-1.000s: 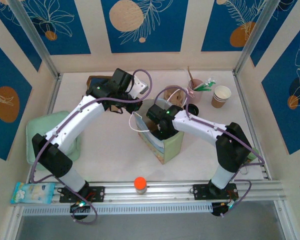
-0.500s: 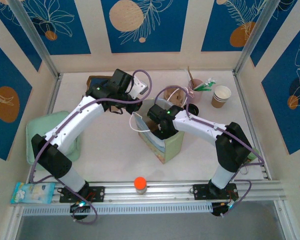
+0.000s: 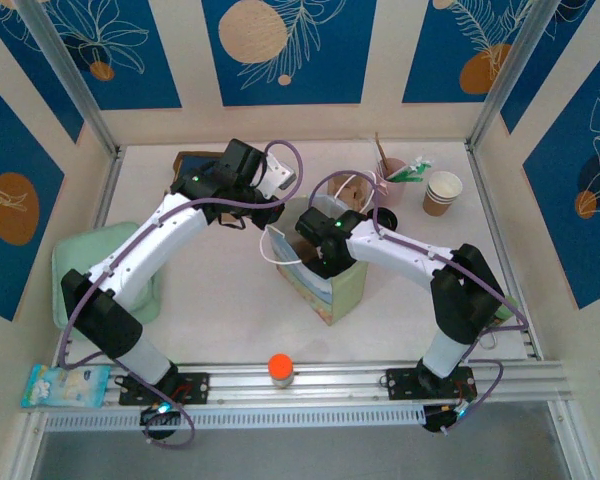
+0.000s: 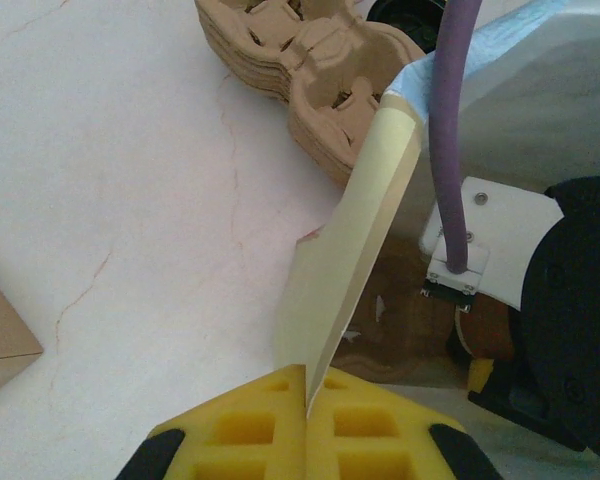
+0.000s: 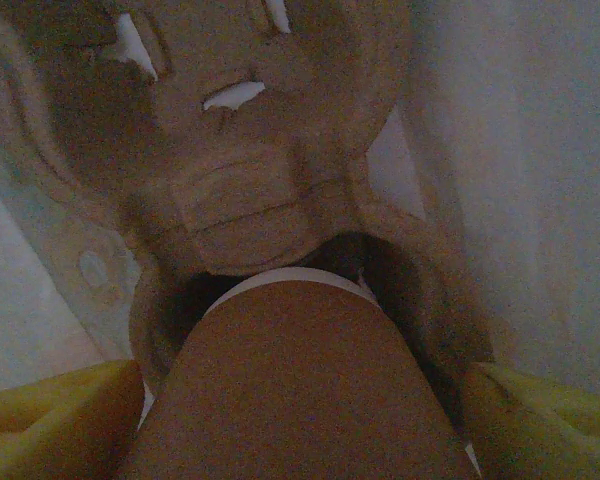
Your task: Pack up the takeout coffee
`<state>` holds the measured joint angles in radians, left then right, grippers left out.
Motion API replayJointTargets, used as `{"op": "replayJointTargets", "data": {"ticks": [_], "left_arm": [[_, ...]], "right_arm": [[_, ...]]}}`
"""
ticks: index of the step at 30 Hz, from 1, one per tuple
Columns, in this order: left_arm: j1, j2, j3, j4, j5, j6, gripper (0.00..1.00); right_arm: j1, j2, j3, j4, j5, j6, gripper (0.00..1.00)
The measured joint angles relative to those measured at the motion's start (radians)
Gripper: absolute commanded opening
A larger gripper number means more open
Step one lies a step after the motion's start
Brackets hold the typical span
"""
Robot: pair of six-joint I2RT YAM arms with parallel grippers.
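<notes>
Closest to the arms, in front of the bag (image 3: 348,290), a little bottle (image 3: 280,366) with an orange cap stands by itself. I don't think it is part of the job.

The bag stands up on the table (image 3: 220,290) with its mouth open. The left gripper (image 4: 306,385) is squeezed tight on the bag's thin top edge. Its yellow pads (image 4: 245,430) are pressed together on the paper, and that holds the mouth wide.

The right gripper (image 5: 290,420) is down inside the bag. It hugs a brown cup (image 5: 280,350), with one pad on each side. Under the cup, at the bottom of the bag, lies a brown cardboard cup tray (image 5: 240,150). The cup's bottom is right at one round hole of the tray. I cannot tell if it sits all the way down.

So the job looks about half done. The tray is in the bag and one cup is at its hole. I think what is left is to let go of the cup, lift the arm out, and maybe add more.

Just behind the bag sits a stack of spare trays (image 3: 352,190) and a black round thing (image 3: 385,217), maybe a lid. Farther behind the bag, off to the right, a pink cup (image 3: 390,172) holds some sticks. Beside it a paper cup (image 3: 442,192) stands open, with nothing inside that I can see.
</notes>
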<state>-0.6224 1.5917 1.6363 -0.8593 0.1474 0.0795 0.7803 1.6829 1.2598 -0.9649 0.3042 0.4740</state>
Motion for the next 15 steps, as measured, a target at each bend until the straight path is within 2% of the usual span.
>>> {"op": "replayJointTargets", "data": {"ticks": [15], "left_arm": [[0.000,-0.014,-0.030,0.024,0.002,0.000,0.06]], "right_arm": [[-0.018,0.000,-0.024,0.033,0.003,-0.014,0.29]]}}
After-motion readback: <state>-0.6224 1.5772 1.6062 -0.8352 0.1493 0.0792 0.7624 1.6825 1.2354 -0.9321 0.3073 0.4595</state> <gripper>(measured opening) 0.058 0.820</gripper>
